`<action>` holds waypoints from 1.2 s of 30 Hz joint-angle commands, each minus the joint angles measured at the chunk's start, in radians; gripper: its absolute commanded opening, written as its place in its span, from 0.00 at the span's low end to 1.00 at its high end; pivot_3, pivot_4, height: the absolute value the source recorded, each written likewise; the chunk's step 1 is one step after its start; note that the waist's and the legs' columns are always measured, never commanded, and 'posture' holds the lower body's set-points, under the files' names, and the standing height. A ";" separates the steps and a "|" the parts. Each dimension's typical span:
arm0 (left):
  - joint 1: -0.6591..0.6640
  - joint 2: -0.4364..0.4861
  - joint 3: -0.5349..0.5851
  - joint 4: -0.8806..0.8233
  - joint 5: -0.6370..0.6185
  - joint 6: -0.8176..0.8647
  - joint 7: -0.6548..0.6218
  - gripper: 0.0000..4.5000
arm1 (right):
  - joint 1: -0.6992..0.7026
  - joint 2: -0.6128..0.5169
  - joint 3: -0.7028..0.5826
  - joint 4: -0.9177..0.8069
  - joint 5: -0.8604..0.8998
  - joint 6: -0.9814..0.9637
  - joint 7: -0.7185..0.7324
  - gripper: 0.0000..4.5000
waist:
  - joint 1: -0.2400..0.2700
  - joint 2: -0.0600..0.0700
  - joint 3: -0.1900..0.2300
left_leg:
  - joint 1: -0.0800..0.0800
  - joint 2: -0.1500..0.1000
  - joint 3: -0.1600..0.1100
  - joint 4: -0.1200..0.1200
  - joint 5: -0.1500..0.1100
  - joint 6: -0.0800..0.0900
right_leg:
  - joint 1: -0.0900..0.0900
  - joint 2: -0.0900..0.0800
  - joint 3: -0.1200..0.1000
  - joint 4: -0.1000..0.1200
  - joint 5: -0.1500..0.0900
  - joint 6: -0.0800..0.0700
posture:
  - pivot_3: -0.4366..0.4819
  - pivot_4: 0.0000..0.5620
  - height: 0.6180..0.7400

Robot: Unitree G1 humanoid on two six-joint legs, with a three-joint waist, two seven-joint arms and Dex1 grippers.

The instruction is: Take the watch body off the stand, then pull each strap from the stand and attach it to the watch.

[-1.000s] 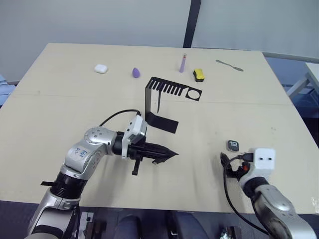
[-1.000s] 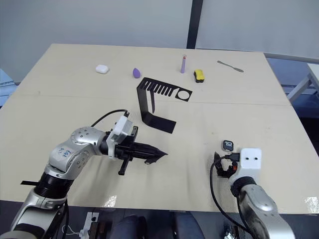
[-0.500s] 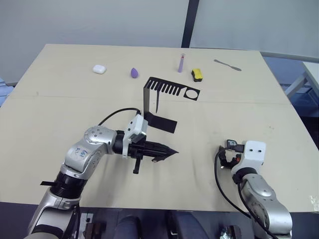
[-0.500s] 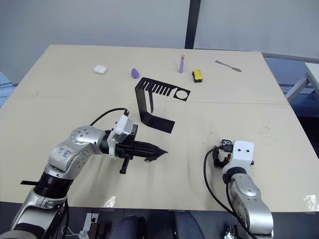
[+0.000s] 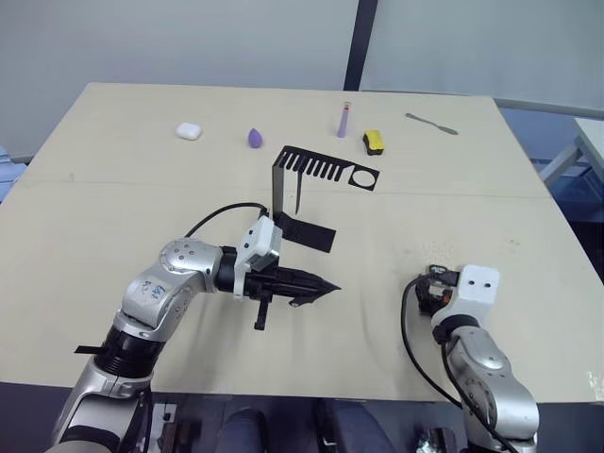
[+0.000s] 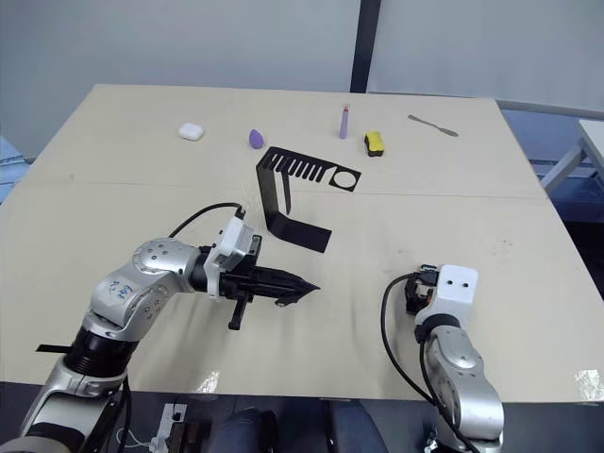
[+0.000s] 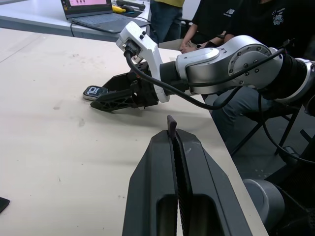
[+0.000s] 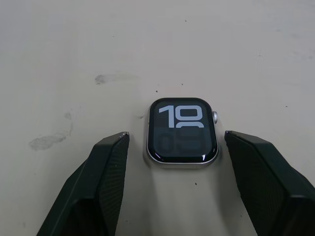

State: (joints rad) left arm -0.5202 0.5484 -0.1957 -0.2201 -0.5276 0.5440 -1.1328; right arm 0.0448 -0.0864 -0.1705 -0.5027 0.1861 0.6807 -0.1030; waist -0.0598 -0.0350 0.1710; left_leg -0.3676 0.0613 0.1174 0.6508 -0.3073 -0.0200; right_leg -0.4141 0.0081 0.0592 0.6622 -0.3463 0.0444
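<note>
Lying flat on the counter (image 5: pixel 113 189), the watch body (image 8: pixel 181 132) was already off the stand (image 5: pixel 307 193) and sat between the wide-spread fingers (image 8: pixel 101 182) of the right gripper (image 7: pixel 109 98), untouched by either. The left gripper (image 5: pixel 316 287) hovered over the middle of the counter with its fingers pressed together on a strap (image 5: pixel 261 312), a thin black band that hung down beneath them; a small end of it stuck up past the tips in the left wrist view. So the first step looked done and one strap looked pulled; joining it to the watch remained, as did the second strap, which I could not pick out for certain on the stand. Counted: one watch body, one stand, one strap plainly visible, two grippers.
</note>
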 commanded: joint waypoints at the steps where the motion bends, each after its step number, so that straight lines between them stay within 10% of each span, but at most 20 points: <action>1: -0.010 -0.003 0.013 -0.032 -0.011 -0.004 0.004 0.00 | -0.004 0.011 -0.017 0.012 -0.014 0.010 -0.021 0.71 | 0.000 0.000 0.000 | 0.000 0.000 0.000 0.000 0.000 0.000 | 0.000 0.000 0.000 0.000 0.000 0.000 | 0.48 0.27 1.00; 11: -0.020 -0.007 0.015 -0.023 -0.009 -0.007 0.008 0.00 | -0.031 0.022 -0.036 0.039 -0.021 0.006 -0.025 0.71 | 0.000 0.000 0.000 | 0.000 0.000 0.000 0.000 0.000 0.000 | 0.000 0.000 0.000 0.000 0.000 0.000 | 0.48 0.27 1.00; 16: -0.019 -0.007 0.020 -0.023 -0.007 -0.011 0.015 0.00 | -0.026 -0.003 -0.013 0.007 -0.031 0.014 -0.005 0.33 | 0.001 0.000 0.000 | 0.000 0.000 0.000 0.000 0.000 0.000 | 0.000 0.000 0.000 0.000 0.000 0.000 | 0.48 0.27 1.00; 19: -0.012 0.000 0.028 -0.029 0.000 -0.022 0.021 0.00 | -0.018 -0.079 0.014 -0.083 -0.003 0.055 0.077 0.33 | 0.002 0.000 0.000 | 0.000 0.000 0.000 0.001 0.000 0.000 | 0.000 0.000 0.000 0.000 0.000 0.000 | 0.48 0.27 1.00; 28: -0.028 0.033 -0.028 0.077 0.230 -0.407 -0.040 0.00 | -0.116 -0.512 -0.143 -0.262 0.595 0.521 0.584 0.33 | 0.005 0.001 0.001 | 0.000 0.000 0.000 0.000 0.000 0.001 | 0.001 0.001 0.000 -0.001 0.000 0.000 | 0.48 0.27 1.00; 36: -0.085 0.016 -0.096 0.171 0.390 -0.621 -0.047 0.00 | -0.419 -0.493 -0.169 -0.014 0.892 0.906 0.547 0.33 | 0.004 0.001 0.000 | -0.002 0.000 0.000 0.001 -0.002 0.005 | 0.000 0.000 0.000 -0.002 0.001 0.001 | 0.48 0.27 1.00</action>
State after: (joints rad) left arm -0.5870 0.5675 -0.2766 -0.0498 -0.1631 -0.0385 -1.1762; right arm -0.3430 -0.5964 -0.3229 -0.5475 1.0285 1.5280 0.4686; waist -0.0555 -0.0343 0.1715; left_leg -0.3693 0.0617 0.1174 0.6518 -0.3092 -0.0150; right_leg -0.4139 0.0084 0.0593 0.6596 -0.3455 0.0451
